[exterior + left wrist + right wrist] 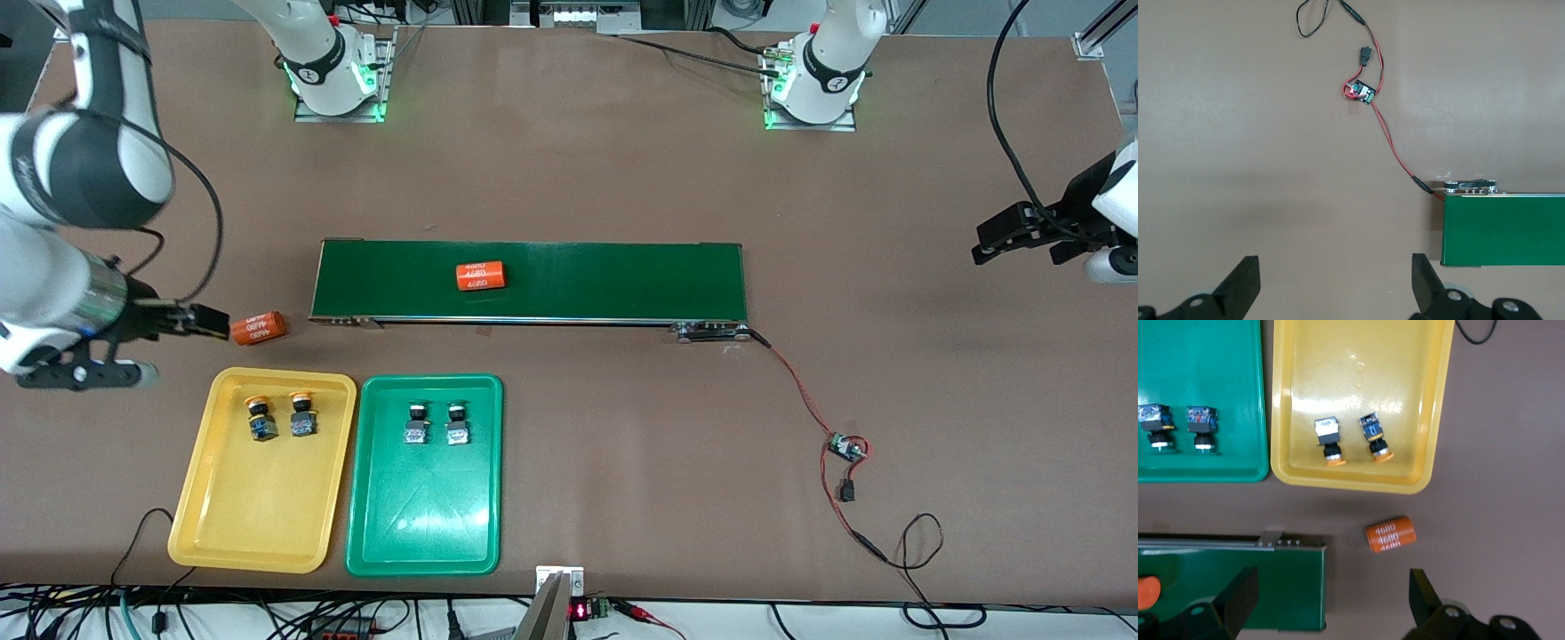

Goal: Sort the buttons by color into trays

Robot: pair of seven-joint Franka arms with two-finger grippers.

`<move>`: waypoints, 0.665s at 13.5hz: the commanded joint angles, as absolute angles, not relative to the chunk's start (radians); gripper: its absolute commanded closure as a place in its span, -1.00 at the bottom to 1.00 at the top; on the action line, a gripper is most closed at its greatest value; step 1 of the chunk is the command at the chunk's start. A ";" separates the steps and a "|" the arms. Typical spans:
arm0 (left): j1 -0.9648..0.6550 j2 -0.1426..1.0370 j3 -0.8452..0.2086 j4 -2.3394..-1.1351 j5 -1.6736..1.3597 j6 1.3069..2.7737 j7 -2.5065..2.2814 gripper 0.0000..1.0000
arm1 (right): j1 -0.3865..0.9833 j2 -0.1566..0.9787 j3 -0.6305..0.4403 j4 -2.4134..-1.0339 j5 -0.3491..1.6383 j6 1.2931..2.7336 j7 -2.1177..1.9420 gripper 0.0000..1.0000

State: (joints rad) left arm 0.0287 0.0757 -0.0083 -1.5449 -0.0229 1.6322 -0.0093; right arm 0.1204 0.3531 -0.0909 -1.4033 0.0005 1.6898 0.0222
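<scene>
Buttons [281, 417] [434, 423] lay sorted: light, rigid, slick-capped; best pinched across square bodies. Left claw [1335, 283], right claw [1331, 603] gaped wide, empty.

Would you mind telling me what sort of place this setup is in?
Probably a robotics lab bench for sorting trials: a small conveyor belt with bare wiring and a little circuit board, colored trays, yellow and green, and bundled cables along the table edge.
</scene>
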 commanded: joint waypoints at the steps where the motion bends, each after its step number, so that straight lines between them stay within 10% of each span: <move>1: 0.040 0.071 -0.009 -1.545 -0.032 1.628 0.012 -1.00 | 0.074 0.218 -0.077 -1.520 0.015 1.663 0.003 -1.00; 9: 0.040 0.069 -0.014 -1.545 -0.034 1.628 0.012 -1.00 | -0.025 0.006 0.003 -1.706 0.005 1.613 -0.064 -1.00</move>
State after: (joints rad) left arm 0.0298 0.0757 -0.0079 -1.5450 -0.0229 1.6323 -0.0092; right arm -0.0033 0.0502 -0.0182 -1.6676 0.0005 1.6403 -0.0461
